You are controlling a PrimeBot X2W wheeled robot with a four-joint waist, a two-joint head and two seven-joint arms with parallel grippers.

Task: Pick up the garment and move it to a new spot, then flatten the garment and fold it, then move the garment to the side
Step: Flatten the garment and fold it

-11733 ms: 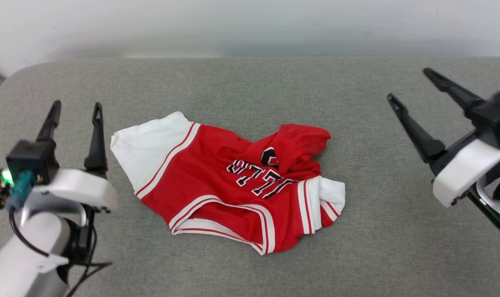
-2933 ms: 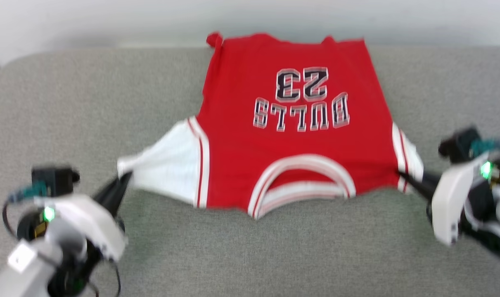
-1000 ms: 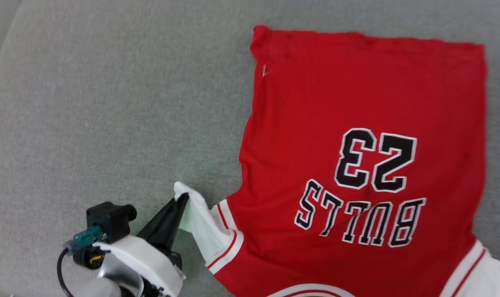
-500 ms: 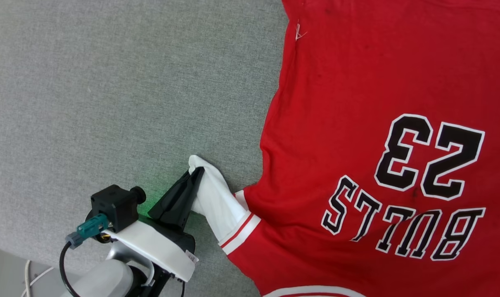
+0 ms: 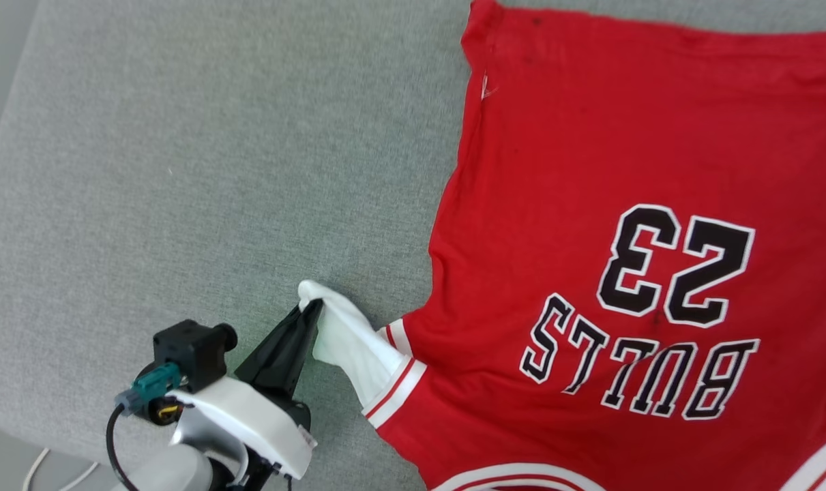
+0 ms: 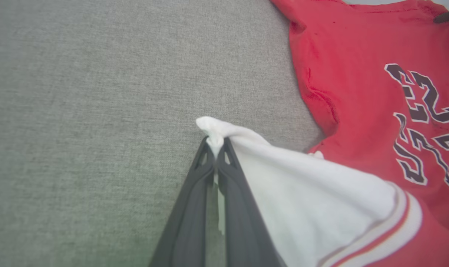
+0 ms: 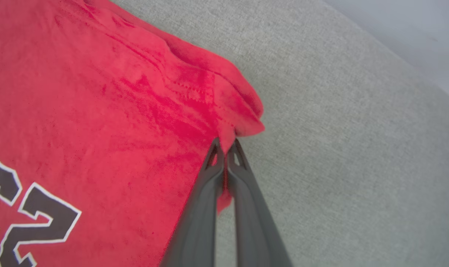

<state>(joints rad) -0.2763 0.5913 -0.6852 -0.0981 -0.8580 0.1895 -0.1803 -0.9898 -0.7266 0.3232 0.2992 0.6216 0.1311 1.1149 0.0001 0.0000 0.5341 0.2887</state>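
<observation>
**Head view:** The garment (image 5: 590,170) is laid print-up on the grey cushion (image 5: 215,170) and is mostly flat. The number print (image 5: 675,266) is read upside down, so the neckline is nearest the robot and the hem is beyond the print. The white sleeve (image 5: 348,341), down-left of the number print, is pinched at its tip by the left gripper (image 5: 310,308), fingers closed on it. The sleeve is drawn out away from the print and bunched into a narrow cone. This is judged to be tension applied to take out slack, or to set up a fold.

**Left wrist view:** The left gripper (image 6: 217,142) is seen with fingers pressed together, and a small white nub is left poking past the tips. Only the very end of the sleeve (image 6: 302,178) is caught, so the bite is thin. Cloth fans from the tips back toward the number print (image 6: 424,100).

**Right wrist view:** The right gripper (image 7: 226,146) is clamped on a red hem corner (image 7: 246,118), on the side of the number print (image 7: 35,211) away from the neckline. Red cloth is seen trapped between the fingers, and the corner is rucked up off the cushion.

**Assessment:**
- A two-point hold is established, at the sleeve tip and the hem corner.
- Relocation is judged done, with flatten/fold in hand.
- Slip is most likely at the sleeve bite if it is pulled hard.
</observation>
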